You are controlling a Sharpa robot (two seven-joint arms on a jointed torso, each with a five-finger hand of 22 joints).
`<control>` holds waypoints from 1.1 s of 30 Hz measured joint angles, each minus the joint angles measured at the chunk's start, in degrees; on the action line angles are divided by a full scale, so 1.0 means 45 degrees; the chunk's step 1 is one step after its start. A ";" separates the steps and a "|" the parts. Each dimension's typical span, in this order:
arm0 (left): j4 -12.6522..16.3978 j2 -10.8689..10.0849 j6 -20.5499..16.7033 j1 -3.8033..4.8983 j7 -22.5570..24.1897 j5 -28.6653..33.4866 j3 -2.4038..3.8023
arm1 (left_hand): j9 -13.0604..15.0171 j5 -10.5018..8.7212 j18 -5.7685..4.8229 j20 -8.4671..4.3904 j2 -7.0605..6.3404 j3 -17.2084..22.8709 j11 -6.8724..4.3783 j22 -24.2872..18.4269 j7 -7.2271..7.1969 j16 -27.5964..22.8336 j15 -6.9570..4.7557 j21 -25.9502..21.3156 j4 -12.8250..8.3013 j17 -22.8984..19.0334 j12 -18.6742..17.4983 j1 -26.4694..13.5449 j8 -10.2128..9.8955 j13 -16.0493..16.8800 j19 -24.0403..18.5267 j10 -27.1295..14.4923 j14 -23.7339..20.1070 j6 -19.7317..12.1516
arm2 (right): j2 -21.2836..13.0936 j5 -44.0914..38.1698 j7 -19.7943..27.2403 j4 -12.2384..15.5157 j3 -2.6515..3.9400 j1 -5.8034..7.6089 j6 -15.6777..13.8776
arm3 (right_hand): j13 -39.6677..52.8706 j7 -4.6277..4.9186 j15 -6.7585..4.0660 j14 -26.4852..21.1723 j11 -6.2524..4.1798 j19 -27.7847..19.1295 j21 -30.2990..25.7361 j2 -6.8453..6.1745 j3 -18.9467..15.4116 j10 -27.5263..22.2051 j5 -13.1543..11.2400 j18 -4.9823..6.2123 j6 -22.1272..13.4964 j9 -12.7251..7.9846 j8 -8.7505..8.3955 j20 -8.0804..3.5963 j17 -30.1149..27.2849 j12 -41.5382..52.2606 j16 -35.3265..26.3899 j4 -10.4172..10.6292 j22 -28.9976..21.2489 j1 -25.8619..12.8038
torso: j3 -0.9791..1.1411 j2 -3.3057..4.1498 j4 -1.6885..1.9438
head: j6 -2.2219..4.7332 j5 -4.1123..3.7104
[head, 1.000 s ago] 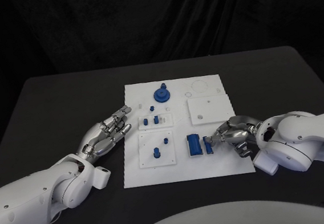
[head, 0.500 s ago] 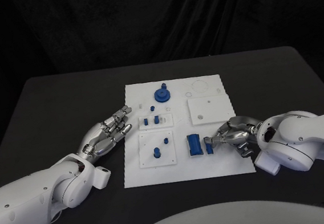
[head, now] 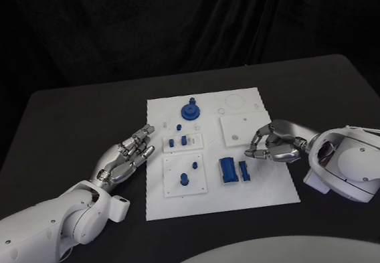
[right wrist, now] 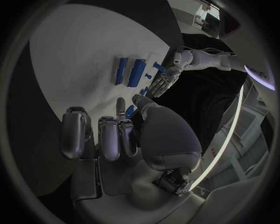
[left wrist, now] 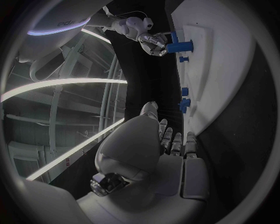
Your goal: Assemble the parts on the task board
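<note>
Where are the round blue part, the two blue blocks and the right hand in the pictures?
round blue part [head: 189, 112], head view, on its disc top.
two blue blocks [head: 227, 169], head view, on the larger block.
right hand [head: 272, 145], head view, on the curled fingers.

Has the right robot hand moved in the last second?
Yes. The right robot hand has pulled back from the narrow blue bar on the task board, rising toward the raised white square plate. The bar lies beside the blue block.

A robotics lab: black tabletop [head: 71, 123], dark curtain [head: 172, 19] behind, white task board [head: 220, 198] (staged test setup).
</note>
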 measured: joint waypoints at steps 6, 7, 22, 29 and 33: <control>-0.0005 0.0007 0.0006 -0.0009 0.0001 0.0000 0.0000 | 0.0000 0.0000 0.0000 0.0048 0.0000 0.0000 0.0043 -0.0002 0.0000 0.0000 0.0000 0.0000 0.0000 0.0001 0.0000 0.0000 0.0000 0.0000 -0.0049 0.0044 0.0000 0.0000 | 0.0002 -0.1783 0.0689 -0.0018 0.0001 0.0000 -0.0274 | -0.0001 0.0000 -0.0037 -0.0037 0.0000 0.0000 0.0078 0.0027 0.0068 0.0000 0.0077 0.0000 0.0000 0.0002 0.0000 0.0000 -0.0001 0.0000 0.0000 -0.0068 0.0000 0.0225 | 0.0000 0.0005 -0.0001 | 0.0000 -0.0018; -0.0006 0.0007 0.0006 -0.0009 0.0002 0.0000 0.0000 | 0.0000 0.0000 -0.0001 0.0048 0.0000 0.0000 0.0043 -0.0003 0.0000 0.0000 0.0000 0.0000 0.0000 0.0002 0.0000 0.0000 0.0000 0.0000 -0.0049 0.0044 0.0000 0.0000 | 0.0009 -0.1952 0.0792 -0.0037 0.0001 -0.0003 -0.0294 | -0.0001 -0.0011 -0.0037 -0.0037 0.0001 0.0000 0.0099 0.0084 0.0077 0.0000 0.0110 0.0000 -0.0011 -0.0022 -0.0006 0.0000 -0.0001 0.0000 0.0000 -0.0077 0.0000 0.0317 | 0.0000 0.0005 -0.0001 | 0.0000 -0.0010; 0.0581 -0.0382 -0.0169 -0.0028 -0.0005 0.0000 0.0001 | 0.0001 0.0229 0.0001 0.0050 -0.0157 0.0105 0.0043 -0.0003 0.0027 0.0000 -0.0001 0.0000 -0.0106 0.0000 0.0000 0.0244 0.0000 0.0001 -0.0050 0.0044 0.0000 0.0027 | -0.0115 -0.2560 0.3743 -0.0578 -0.0005 -0.0071 -0.2069 | -0.6545 0.0998 0.1912 -0.7718 0.1595 -0.7685 -1.2953 -0.0330 0.0482 -0.9541 -0.0523 0.1275 0.0619 -0.3016 -0.3794 0.1547 -1.1074 -0.9982 -0.9639 0.2012 -0.2937 0.1326 | 0.0000 0.0005 0.0002 | 0.0000 -0.0023; 0.0966 -0.0662 -0.0254 0.0263 -0.0011 0.0406 0.0000 | 0.0024 0.0241 0.0001 0.0050 -0.0111 0.0163 0.0132 -0.0004 0.0183 0.0000 -0.0001 0.0000 -0.0039 -0.0008 0.0107 0.0313 0.0000 0.0001 -0.0051 0.0134 0.0000 0.0275 | 0.0458 0.1217 0.6492 -0.1730 0.0024 0.0442 -0.1959 | -1.2875 -0.0403 0.3361 -1.6890 0.2579 -1.7500 -1.6592 0.0624 -0.1040 -1.7417 -0.0430 0.0086 -0.3771 -0.5347 -0.7406 0.3142 -1.5427 -1.6412 -1.6438 0.2118 -1.3550 -0.1328 | 0.0000 -0.0023 0.0007 | 0.0000 -0.0144; 0.0939 -0.0454 -0.0251 0.0437 -0.0011 0.0987 0.0007 | -0.0015 -0.1051 0.0206 0.0050 0.0452 -0.0354 0.0076 -0.0005 -0.0071 0.0000 -0.0001 0.0000 0.0073 -0.0008 0.0045 -0.1292 -0.0061 0.0001 -0.0051 0.0077 0.0000 -0.0195 | 0.0784 0.4006 0.8005 -0.2535 -0.0001 0.0488 -0.1089 | -1.4704 -0.1291 0.3184 -1.8203 0.1619 -1.8114 -1.6652 0.0868 -0.2296 -1.8385 -0.1309 0.0087 -0.5547 -0.6034 -0.8157 0.3139 -1.6200 -1.7837 -1.7777 0.2096 -1.4984 -0.1812 | 0.0006 -0.0123 -0.0042 | 0.0000 -0.0198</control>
